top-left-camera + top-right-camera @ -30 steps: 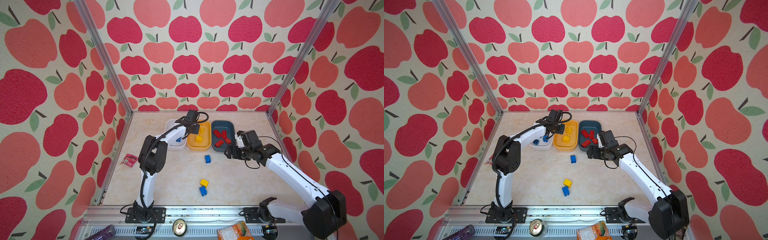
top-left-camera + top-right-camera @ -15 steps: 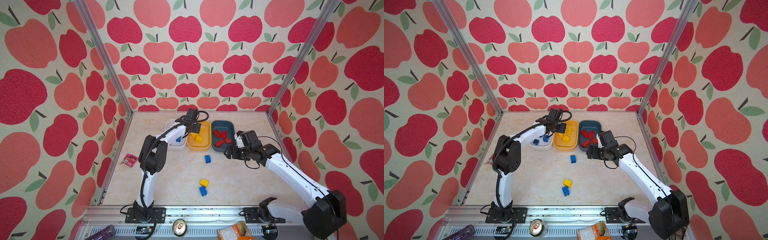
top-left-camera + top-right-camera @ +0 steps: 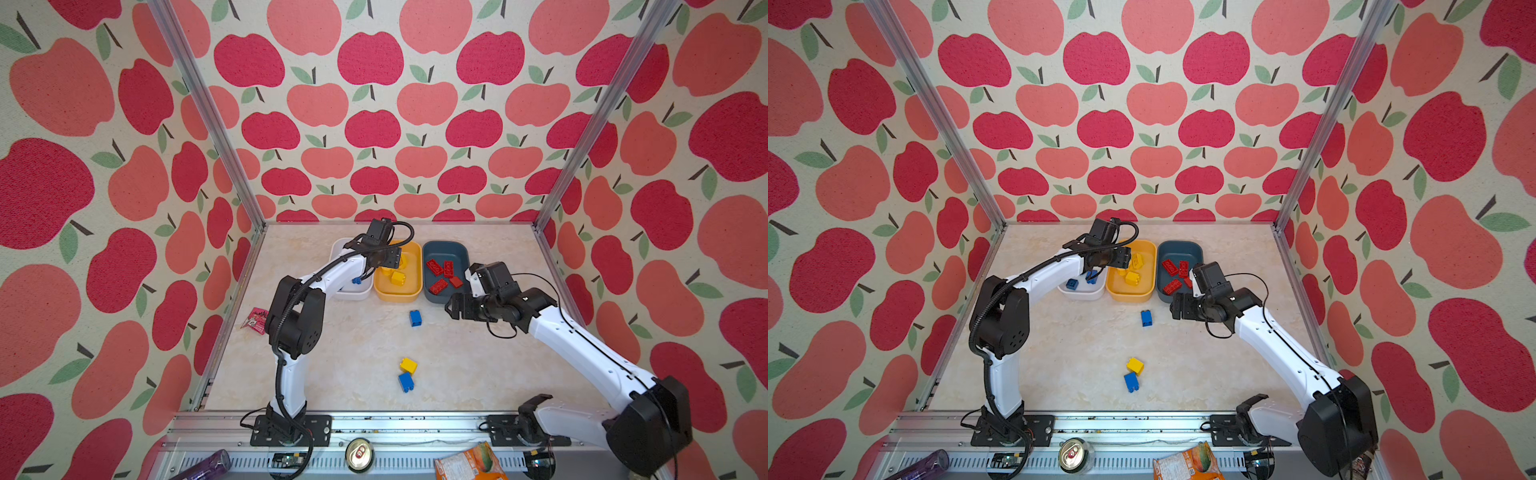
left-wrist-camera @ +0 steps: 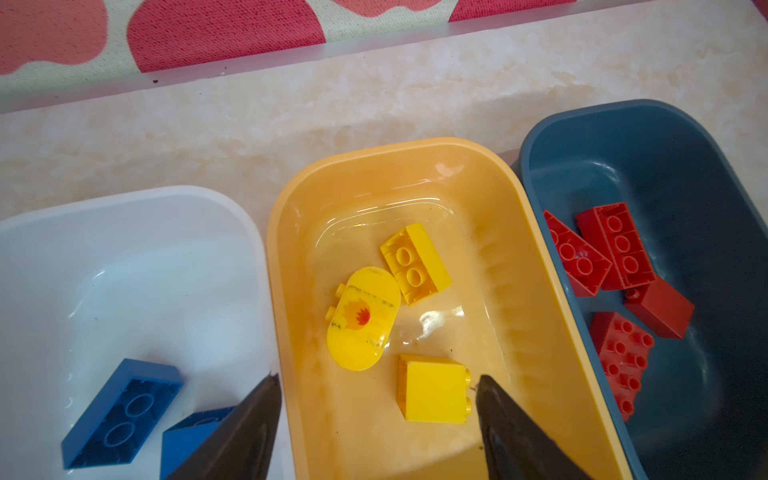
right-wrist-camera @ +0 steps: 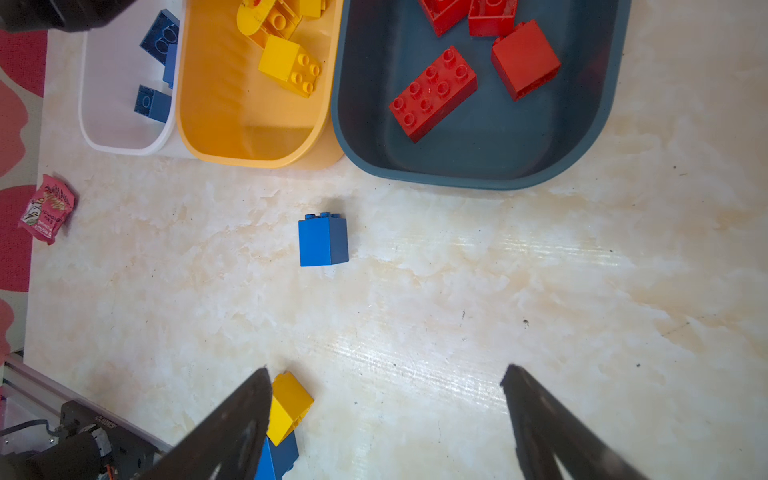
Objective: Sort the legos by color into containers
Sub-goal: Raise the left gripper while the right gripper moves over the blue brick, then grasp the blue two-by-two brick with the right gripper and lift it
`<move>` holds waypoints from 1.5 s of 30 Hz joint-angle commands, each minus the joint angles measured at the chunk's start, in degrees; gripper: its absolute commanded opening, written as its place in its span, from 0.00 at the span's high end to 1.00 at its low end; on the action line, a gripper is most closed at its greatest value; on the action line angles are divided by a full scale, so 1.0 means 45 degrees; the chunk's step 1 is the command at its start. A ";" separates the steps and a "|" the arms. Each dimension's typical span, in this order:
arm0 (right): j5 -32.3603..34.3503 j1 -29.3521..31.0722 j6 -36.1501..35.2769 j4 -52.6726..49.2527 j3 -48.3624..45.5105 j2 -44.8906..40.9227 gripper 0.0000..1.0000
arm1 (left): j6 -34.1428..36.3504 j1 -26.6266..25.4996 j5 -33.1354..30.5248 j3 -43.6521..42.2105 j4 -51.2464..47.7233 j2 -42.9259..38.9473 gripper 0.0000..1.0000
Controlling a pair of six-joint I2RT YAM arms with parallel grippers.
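My left jaws stand apart over the yellow tub [image 4: 395, 143], a square yellow brick [image 4: 434, 388] lying loose inside, one tip just beside its studs; a crooked lift could snag it. My right jaws stand apart, empty, above the bench [image 5: 457, 291]. One blue brick [image 5: 323, 241] stands alone there; toward the front, a yellow brick [image 3: 408, 365] touches a second blue brick [image 3: 406, 382], so a pinch may carry both.

I can read nothing for certain. The red wrapper [image 5: 48, 208] on the table carries white and black lettering, too crumpled and small to make out. The orange packet [image 3: 469, 463] at the front rail shows print too blurred to read.
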 commanded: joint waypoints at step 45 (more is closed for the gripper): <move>0.1827 0.3443 -0.0855 0.0483 0.4526 0.8540 0.25 | -0.3067 0.2413 0.1308 -1.1366 0.1166 -1.1926 0.10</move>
